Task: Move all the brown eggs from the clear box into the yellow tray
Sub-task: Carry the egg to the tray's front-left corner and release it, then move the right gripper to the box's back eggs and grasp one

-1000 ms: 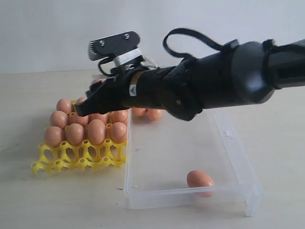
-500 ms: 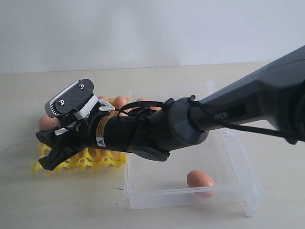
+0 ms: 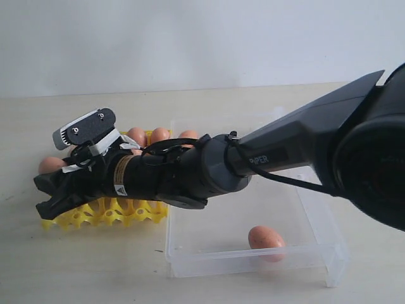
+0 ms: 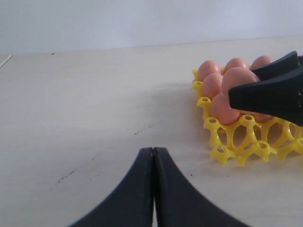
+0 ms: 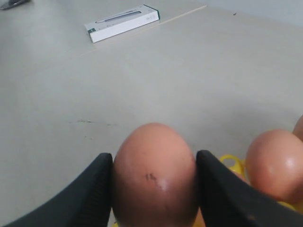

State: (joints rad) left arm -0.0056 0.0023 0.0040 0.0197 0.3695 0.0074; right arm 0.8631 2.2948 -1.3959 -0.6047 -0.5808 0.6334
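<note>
Placing step: the right hand (image 5: pixel 154 189) grasps a brown egg (image 5: pixel 154 161) over the left side of the yellow tray (image 3: pixel 82 218). The next move calls for lowering it gently into an empty near-row cup. Another egg (image 3: pixel 266 238) lies by the near wall of the clear box (image 3: pixel 316 215). The left hand (image 4: pixel 152 153) is clenched and empty above the worktop (image 4: pixel 94 109).

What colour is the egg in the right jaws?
The egg is orange-brown with a small dark speck; clearest in the right wrist view.

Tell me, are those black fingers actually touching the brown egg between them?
Touching. The right wrist view shows both black fingers pressed against opposite sides of the smooth oval brown egg, no gap.
</note>
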